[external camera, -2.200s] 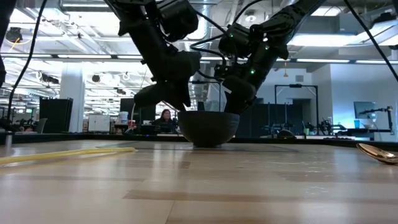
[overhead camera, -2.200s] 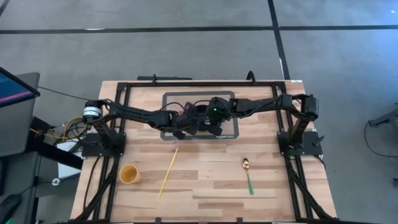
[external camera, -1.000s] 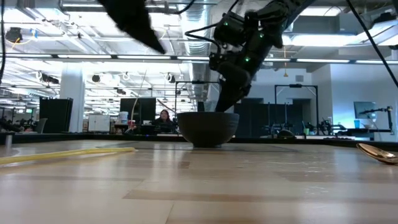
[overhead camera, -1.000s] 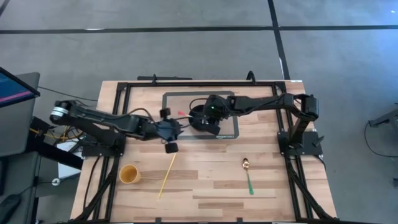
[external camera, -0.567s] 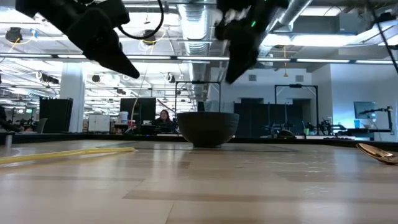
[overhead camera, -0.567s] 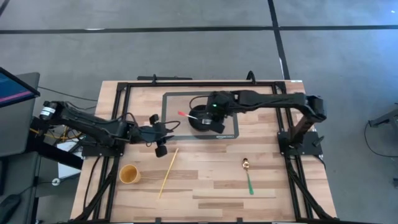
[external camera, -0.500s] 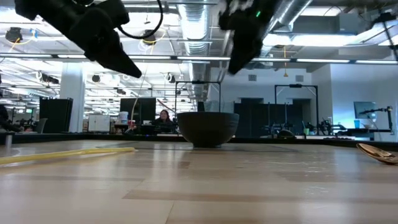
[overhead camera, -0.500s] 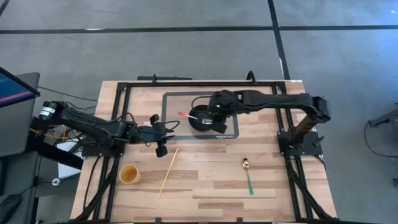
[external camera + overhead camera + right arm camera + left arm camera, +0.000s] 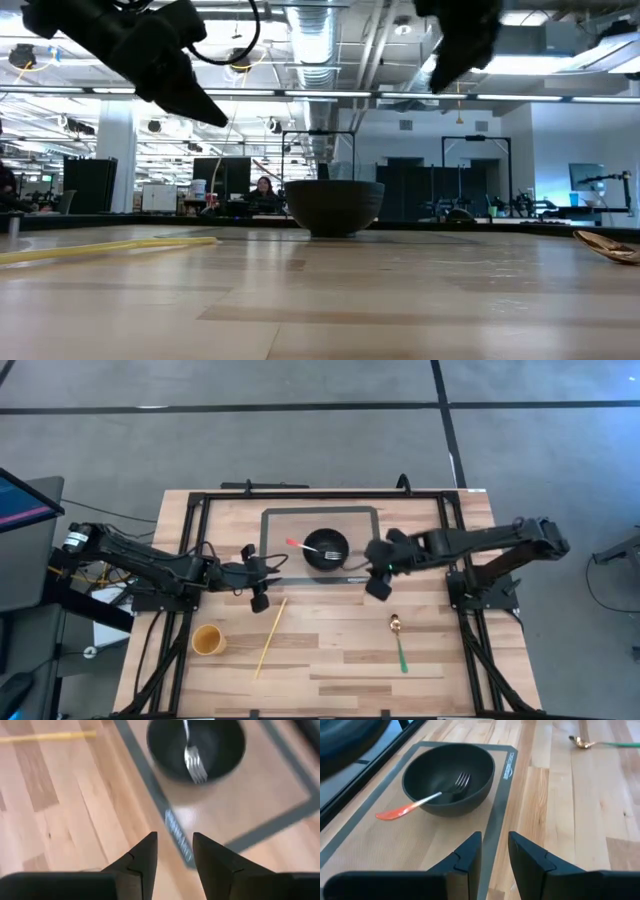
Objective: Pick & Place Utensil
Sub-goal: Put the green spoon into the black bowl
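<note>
- The fork (image 9: 308, 546) lay in the bowl (image 9: 326, 546) on the mat (image 9: 372, 574), orange handle over the rim, so that placement looked done.
- The right gripper (image 9: 379, 583), empty with fingers narrowly parted, hung beside the mat; the spoon (image 9: 399, 641) seemed the next pick.
- The left gripper (image 9: 257, 575), likewise empty and narrowly parted, waited near the chopstick (image 9: 270, 637), with bare wood all round the spoon.

**Looks like a big open robotics lab to us**

We see exposed ducts (image 9: 330, 40) and strip lights (image 9: 90, 92) overhead, monitors (image 9: 222, 170) on benches behind the table (image 9: 320, 300), a person (image 9: 266, 188) seated there, and bare concrete floor (image 9: 300, 430) around the rig.
</note>
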Robot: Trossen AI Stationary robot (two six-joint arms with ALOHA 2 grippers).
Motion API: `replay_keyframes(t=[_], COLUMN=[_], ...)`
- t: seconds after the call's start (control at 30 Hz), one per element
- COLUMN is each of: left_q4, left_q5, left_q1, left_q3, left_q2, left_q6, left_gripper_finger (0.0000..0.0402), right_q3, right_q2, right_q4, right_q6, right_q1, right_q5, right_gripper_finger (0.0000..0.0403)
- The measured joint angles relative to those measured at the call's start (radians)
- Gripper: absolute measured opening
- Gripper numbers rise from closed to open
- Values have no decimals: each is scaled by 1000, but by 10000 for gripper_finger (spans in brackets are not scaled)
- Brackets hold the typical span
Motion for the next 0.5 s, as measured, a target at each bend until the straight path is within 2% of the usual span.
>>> replay_keyframes(t=[0.2, 0.5], left_q4=[16, 16], left_q5=[-2, -4], left_q1=[0, 0], left_q3=[0, 0], left_q2=[0, 1], left_q6=[0, 0], left_gripper_finger=[97, 97], right_q3=[-93, -137], right_q2=[-9, -9], right_q4=[1, -33], right_q6=[205, 572], right_q1=[95, 264], right_q5=[27, 26], right_gripper_finger=[117, 117])
